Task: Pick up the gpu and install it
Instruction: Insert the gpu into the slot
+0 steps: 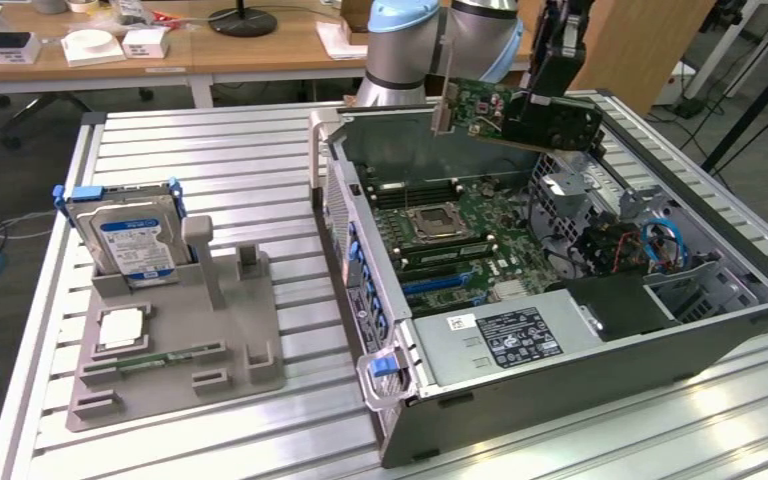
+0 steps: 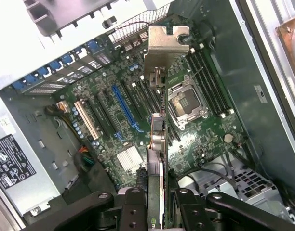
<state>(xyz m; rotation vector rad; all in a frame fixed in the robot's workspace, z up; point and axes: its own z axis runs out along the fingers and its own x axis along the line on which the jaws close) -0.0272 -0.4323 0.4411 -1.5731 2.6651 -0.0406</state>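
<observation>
The gpu (image 1: pixel 488 108) is held edge-on by the gripper (image 1: pixel 552 100), closed on it, above the far side of the open case (image 1: pixel 584 385).

Robotics lab, slotted aluminium worktable (image 1: pixel 224 150), robot arm base (image 1: pixel 418 50), opened computer case (image 1: pixel 598 370), wooden office desks (image 1: pixel 264 50) behind.

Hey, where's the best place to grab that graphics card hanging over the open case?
Pinch the gpu across its two flat faces at the edge away from the motherboard, coming from above. It is thin and blade-like, and this leaves its metal bracket free. The gripper holds it so.
</observation>
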